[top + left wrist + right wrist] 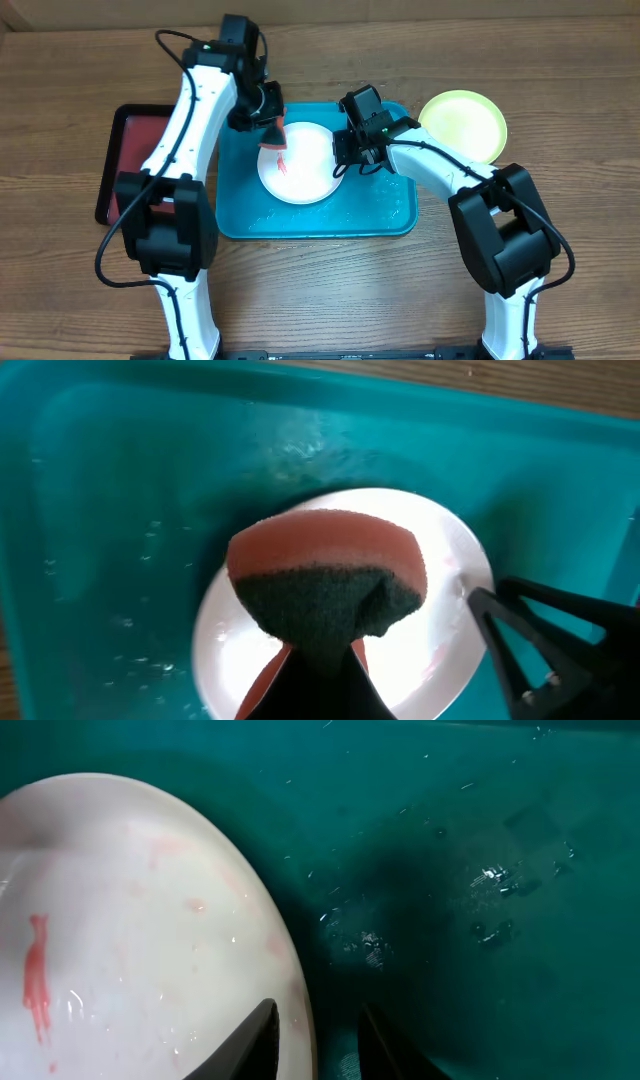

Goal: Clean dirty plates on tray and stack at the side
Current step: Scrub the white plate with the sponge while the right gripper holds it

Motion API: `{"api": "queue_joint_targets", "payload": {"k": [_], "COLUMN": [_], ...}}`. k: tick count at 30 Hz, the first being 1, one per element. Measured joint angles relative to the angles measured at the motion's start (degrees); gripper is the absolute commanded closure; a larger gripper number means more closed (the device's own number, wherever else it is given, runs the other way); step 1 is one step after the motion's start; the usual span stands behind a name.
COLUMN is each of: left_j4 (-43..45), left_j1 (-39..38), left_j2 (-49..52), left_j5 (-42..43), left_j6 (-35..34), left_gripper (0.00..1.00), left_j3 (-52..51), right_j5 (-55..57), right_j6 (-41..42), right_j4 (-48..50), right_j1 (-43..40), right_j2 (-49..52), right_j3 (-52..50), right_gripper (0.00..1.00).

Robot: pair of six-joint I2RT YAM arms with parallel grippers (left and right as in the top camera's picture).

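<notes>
Left gripper [320,678]: clenched on an orange sponge [325,575], dark scouring face toward the wrist camera. In the overhead view the sponge sits over the white plate [300,165] at its 11 o'clock edge; contact cannot be confirmed.

Right gripper [315,1040]: jaws parted, straddling the white plate's rim at 3 o'clock, one finger over the plate and one over the tray [380,215], with a gap at the outer finger.

White plate: centred in the turquoise tray, bearing a red smear [37,975]. Tray floor is wet.

Yellow-green plate [462,125]: on the tabletop [560,90] at the tray's 2 o'clock.

Dark-red tray [125,150]: at 9 o'clock.
</notes>
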Motion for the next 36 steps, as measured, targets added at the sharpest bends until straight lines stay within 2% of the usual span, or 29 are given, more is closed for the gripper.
{"api": "queue_joint_targets", "payload": {"k": [1, 4, 6, 17, 25, 36], "left_j4": [0.7, 2.8, 4.8, 15.6, 22.2, 18.8], "left_j1": [-0.5, -2.1, -3.0, -6.2, -6.3, -6.5], "left_j2": [0.0, 0.0, 0.0, 0.0, -0.1, -1.3], "left_j5": [0.0, 0.0, 0.0, 0.0, 0.2, -10.3], "left_j6": [-0.5, -1.9, -2.7, -9.5, -11.1, -10.1], "left_gripper": [0.96, 0.96, 0.96, 0.96, 0.96, 0.96], "left_j3": [-0.8, -4.0, -6.0, -13.8, -21.1, -21.9], "right_j5": [0.1, 0.2, 0.1, -0.3, -0.5, -0.5], "right_j6": [-0.1, -0.3, -0.3, 1.8, 2.2, 2.2], "right_j4": [0.1, 0.2, 0.0, -0.1, -0.3, -0.3], "right_j1": [0.0, 0.0, 0.0, 0.2, 0.1, 0.1], "right_j2": [0.3, 1.3, 1.3, 1.4, 1.4, 1.4], "right_j3": [0.0, 0.1, 0.1, 0.1, 0.1, 0.1], "right_gripper": [0.72, 0.85, 0.89, 0.9, 0.9, 0.9]}}
